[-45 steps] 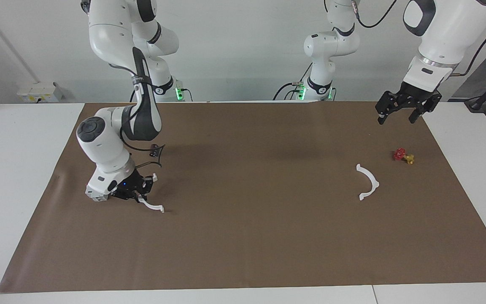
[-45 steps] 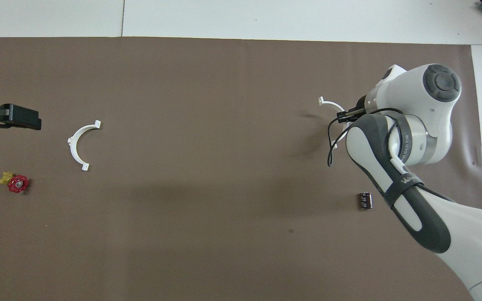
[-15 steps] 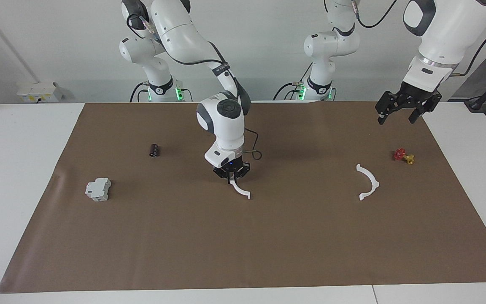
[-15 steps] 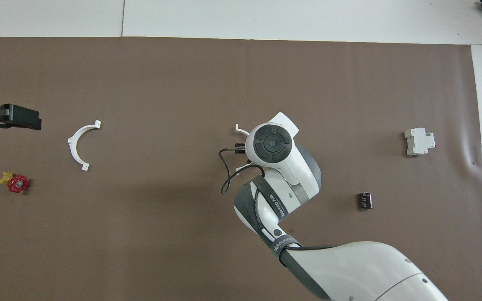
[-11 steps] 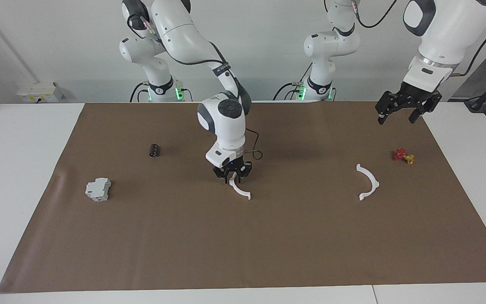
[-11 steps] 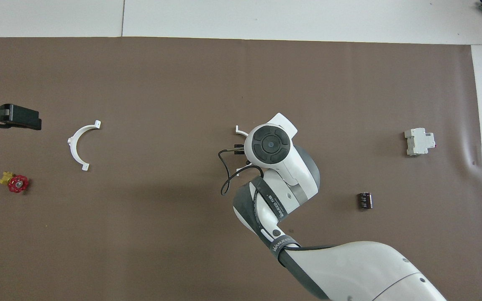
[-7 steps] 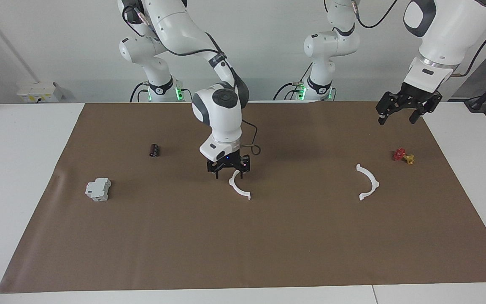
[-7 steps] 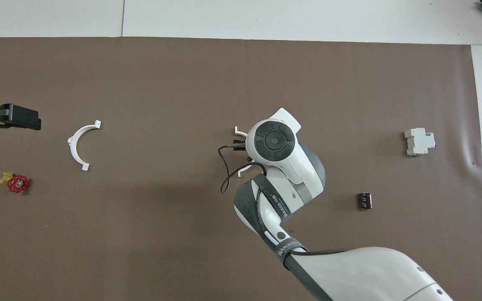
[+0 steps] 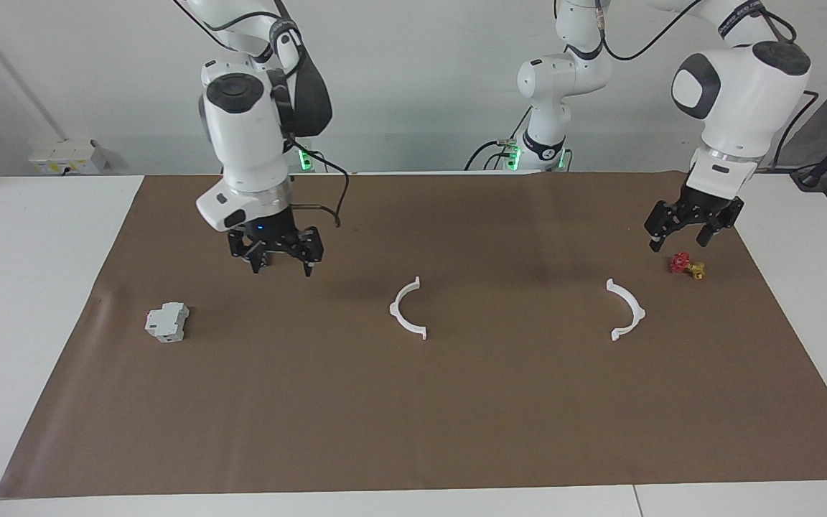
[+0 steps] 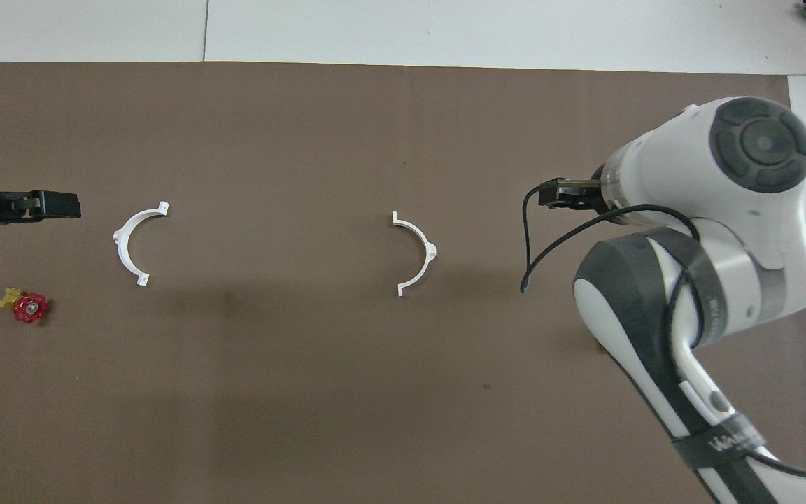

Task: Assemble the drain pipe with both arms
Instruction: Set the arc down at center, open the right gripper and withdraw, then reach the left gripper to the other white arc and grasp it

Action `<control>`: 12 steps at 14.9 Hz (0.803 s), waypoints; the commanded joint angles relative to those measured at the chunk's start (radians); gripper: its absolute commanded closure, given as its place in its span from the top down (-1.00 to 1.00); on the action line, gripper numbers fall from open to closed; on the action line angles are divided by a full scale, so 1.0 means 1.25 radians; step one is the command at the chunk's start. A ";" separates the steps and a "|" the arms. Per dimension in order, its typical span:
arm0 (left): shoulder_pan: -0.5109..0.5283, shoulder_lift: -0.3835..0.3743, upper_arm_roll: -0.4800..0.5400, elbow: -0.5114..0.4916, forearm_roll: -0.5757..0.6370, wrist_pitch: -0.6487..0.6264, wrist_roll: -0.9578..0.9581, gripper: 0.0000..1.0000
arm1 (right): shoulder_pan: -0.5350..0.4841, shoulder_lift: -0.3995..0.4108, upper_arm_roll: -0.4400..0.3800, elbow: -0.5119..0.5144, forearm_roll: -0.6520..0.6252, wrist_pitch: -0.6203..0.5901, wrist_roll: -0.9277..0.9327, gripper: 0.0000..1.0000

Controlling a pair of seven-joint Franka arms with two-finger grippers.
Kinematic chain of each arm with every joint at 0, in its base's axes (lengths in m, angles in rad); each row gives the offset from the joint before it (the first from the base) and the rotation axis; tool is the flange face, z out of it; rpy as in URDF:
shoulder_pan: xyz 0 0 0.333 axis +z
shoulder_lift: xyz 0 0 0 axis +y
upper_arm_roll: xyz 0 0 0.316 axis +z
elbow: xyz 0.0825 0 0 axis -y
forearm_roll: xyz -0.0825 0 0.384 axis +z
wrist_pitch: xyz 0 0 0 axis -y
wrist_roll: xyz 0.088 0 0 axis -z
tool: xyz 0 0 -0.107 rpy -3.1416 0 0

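Right claw (image 9: 278, 256) empty, spread, raised over brown counter (image 9: 413, 402); left claw (image 9: 683, 228) spread raised off to the side of red valve (image 9: 686, 265). Both white half-rings (image 9: 408, 309) (image 9: 626, 309) lie apart.

2 white half-rings lie flat and well apart on the brown mat (image 9: 456, 431) — one half-ring (image 9: 407, 309) mid-table, the other half-ring (image 9: 626, 310) toward the left arm's end, near a red-and-yellow valve (image 9: 686, 265). The left gripper (image 9: 678, 243) hangs spread off to the side of that valve. The right gripper (image 9: 281, 266) hangs spread and empty over bare mat. A grey-white block (image 9: 166, 322) lies toward the right arm's end.
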 commanded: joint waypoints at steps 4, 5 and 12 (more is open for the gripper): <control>0.059 0.028 -0.005 -0.221 -0.011 0.261 -0.035 1.00 | -0.136 -0.067 0.011 -0.053 0.006 -0.129 -0.111 1.00; 0.086 0.024 -0.005 -0.234 -0.011 0.265 -0.075 1.00 | -0.154 -0.070 0.009 -0.057 0.006 -0.139 -0.140 1.00; 0.000 0.147 -0.005 -0.255 -0.012 0.403 -0.269 1.00 | -0.251 -0.111 0.008 -0.004 -0.008 -0.210 -0.291 1.00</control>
